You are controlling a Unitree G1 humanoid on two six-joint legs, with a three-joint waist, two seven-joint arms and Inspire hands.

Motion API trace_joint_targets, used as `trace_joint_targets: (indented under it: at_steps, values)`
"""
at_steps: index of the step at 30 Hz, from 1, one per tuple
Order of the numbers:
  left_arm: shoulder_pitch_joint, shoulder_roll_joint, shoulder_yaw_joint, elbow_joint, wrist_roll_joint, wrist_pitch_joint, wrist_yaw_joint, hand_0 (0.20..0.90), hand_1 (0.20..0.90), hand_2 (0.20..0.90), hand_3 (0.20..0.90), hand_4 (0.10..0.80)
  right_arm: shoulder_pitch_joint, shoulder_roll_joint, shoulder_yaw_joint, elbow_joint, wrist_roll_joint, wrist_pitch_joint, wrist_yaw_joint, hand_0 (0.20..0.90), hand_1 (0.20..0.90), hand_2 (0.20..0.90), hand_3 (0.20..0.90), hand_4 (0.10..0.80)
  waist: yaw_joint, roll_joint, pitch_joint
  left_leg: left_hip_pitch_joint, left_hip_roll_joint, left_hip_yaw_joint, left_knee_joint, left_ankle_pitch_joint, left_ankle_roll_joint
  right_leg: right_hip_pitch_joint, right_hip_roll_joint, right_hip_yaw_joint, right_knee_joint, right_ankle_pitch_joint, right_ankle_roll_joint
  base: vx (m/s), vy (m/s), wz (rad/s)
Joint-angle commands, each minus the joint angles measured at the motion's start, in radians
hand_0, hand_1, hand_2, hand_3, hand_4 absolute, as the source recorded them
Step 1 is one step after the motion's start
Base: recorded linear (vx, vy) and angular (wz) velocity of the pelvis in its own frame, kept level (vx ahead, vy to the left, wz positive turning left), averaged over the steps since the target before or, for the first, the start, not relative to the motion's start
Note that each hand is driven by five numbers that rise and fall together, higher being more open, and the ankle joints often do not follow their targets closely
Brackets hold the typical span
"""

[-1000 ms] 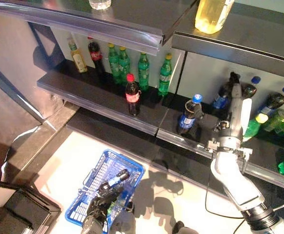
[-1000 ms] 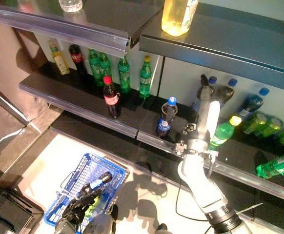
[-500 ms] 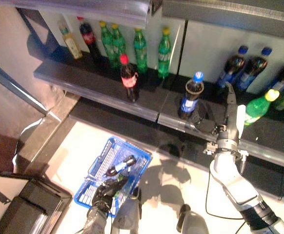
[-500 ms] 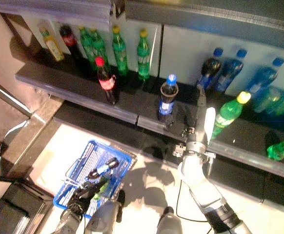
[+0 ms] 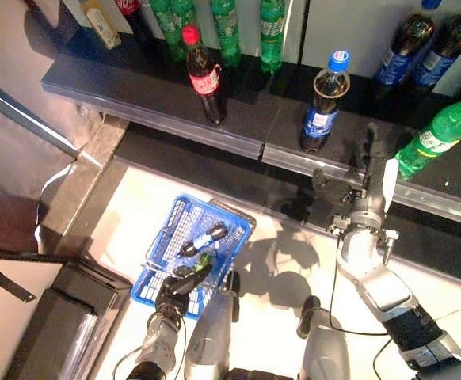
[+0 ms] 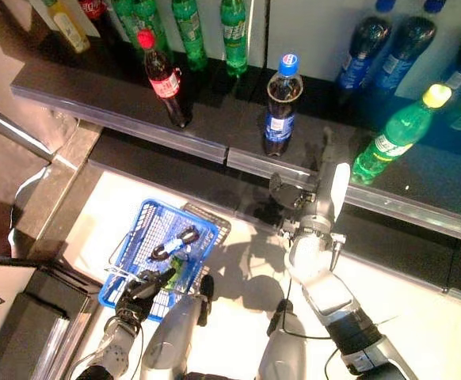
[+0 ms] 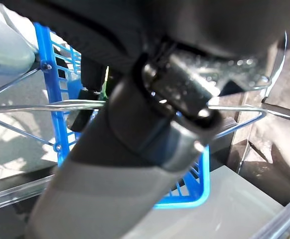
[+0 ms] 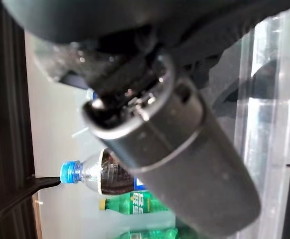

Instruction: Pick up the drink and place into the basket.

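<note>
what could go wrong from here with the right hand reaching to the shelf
The right hand is raised at the shelf's front edge, close to the blue-capped bottle; a careless reach may topple it. The green bottle beside it might topple too. The blue basket, held by the left hand, already holds a bottle.

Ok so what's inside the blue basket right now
Inside the blue basket lies a dark bottle on its side, with something green beside it, too covered to identify. The left hand hides the basket's near corner, so anything under it can't be seen.
</note>
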Motion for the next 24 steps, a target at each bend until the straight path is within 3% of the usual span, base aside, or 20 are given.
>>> trace_joint_targets:
  at_steps: [1, 15, 24]
  values:
    - [0.238, 0.125, -0.097, -0.023, 0.045, -0.006, 0.012, 0.3, 0.3, 0.3, 0.2, 0.1, -0.159, 0.022, -0.055, -0.059, -0.002, -0.101, -0.092, 0.9, 0.9, 0.9, 0.9, 0.8, 0.042, -0.037, -0.008, -0.093, -0.007, -0.058, 0.059, 0.079, -0.022, 0.051, -0.013, -0.032, -0.065, 0.074, -0.012, -0.003, -0.023, 0.06]
    - [0.178, 0.175, -0.099, -0.071, 0.052, 0.036, 0.037, 0.3, 0.3, 0.3, 0.2, 0.1, -0.404, 0.044, -0.085, 0.057, 0.091, -0.113, -0.142, 0.9, 0.9, 0.9, 0.9, 0.8, 0.104, -0.079, -0.008, -0.171, -0.017, -0.07, 0.076, 0.006, 0.009, 0.039, -0.007, -0.048, -0.138, 0.103, 0.013, -0.013, -0.033, 0.07]
    - [0.138, 0.195, -0.106, -0.084, 0.046, 0.047, 0.066, 0.3, 0.3, 0.3, 0.2, 0.1, -0.532, 0.018, -0.103, 0.174, 0.185, -0.112, -0.205, 0.9, 0.9, 0.9, 0.9, 0.8, 0.124, -0.099, -0.008, -0.209, -0.018, -0.071, 0.073, 0.0, 0.019, 0.011, -0.007, -0.061, -0.16, 0.115, 0.015, -0.019, -0.012, 0.04]
